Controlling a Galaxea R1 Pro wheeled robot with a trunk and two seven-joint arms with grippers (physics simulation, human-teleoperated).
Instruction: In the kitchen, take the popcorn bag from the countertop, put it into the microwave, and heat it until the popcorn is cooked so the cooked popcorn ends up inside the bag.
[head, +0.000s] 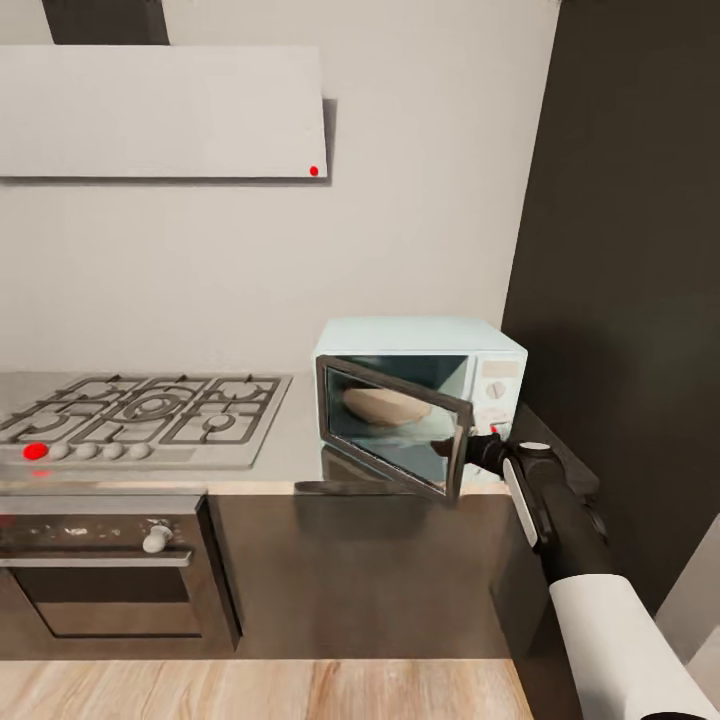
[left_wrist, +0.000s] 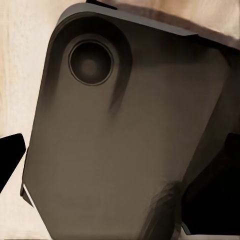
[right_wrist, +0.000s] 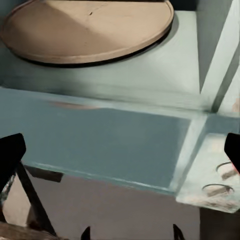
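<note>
So the microwave sits on the countertop with its door swung partway out, and the right gripper is right at the door's free edge, on the knob-panel side. From the right wrist view the fingers are spread wide apart with nothing between them, and the cavity lies straight ahead of them: the round tan turntable is deeper in past the fingertips, the pale blue floor of the box nearer. I can't make out the popcorn bag on the turntable or anywhere on the worktop next to the gas hob, so where it is, I honestly can't tell. The left wrist view just looks onto a dark grey panel of the robot's own body, left fingers apparently apart, so the right arm is clearly the nearer one. My guess: whatever comes next hinges on that door edge just beside the right fingertips.
</note>
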